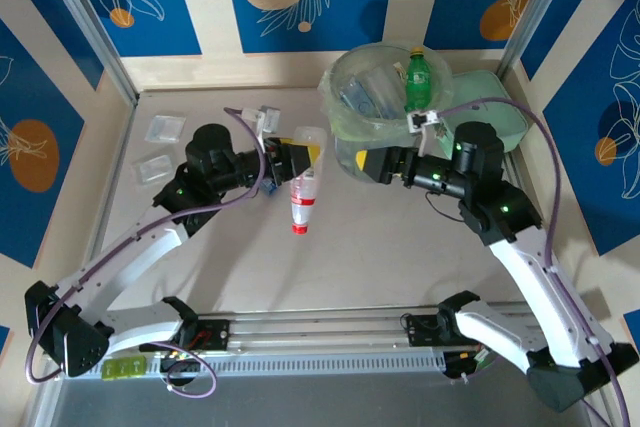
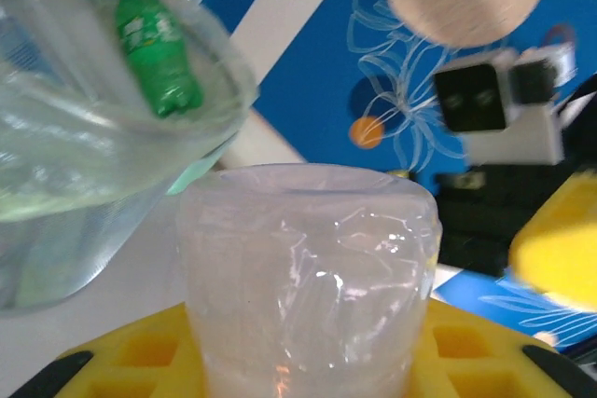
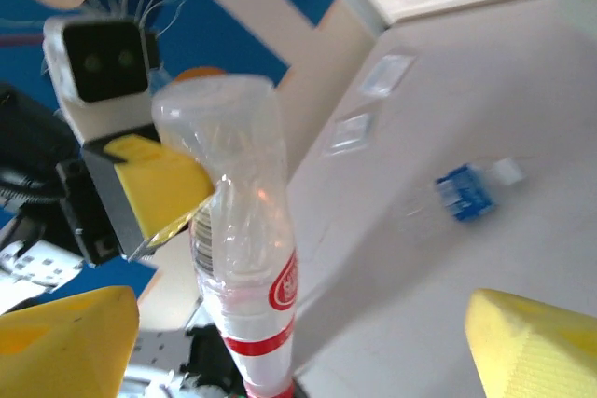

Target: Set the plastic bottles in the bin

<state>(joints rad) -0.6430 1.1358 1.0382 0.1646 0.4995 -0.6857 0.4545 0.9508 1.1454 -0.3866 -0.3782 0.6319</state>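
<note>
Left gripper (image 1: 298, 159) is pinched on a clear bottle (image 1: 305, 190) with a red cap and a red-banded label. The bottle is held nearly level, cap toward the front, at mid-table, left of the bin (image 1: 340, 97). The cap is clear of the table (image 1: 400, 257). In the left wrist view the yellow fingers (image 2: 140, 351) press against the bottle's crumpled base.

Right gripper (image 1: 368, 163) sits just beside the bin's near wall and points toward the held bottle. Its wrist view shows its yellow fingers (image 3: 65, 342) spread wide, with the bottle ahead of them.

The bin stands far right. Inside it we see a green bottle (image 1: 418, 77) leaning among clear ones. A blue-labelled bottle (image 1: 266, 119) lies on the table just to the near side of the left gripper, partly beneath it. Clear packets (image 1: 165, 129) lie further left. A pale-green lid (image 1: 500, 117) lies flat beside the bin.
</note>
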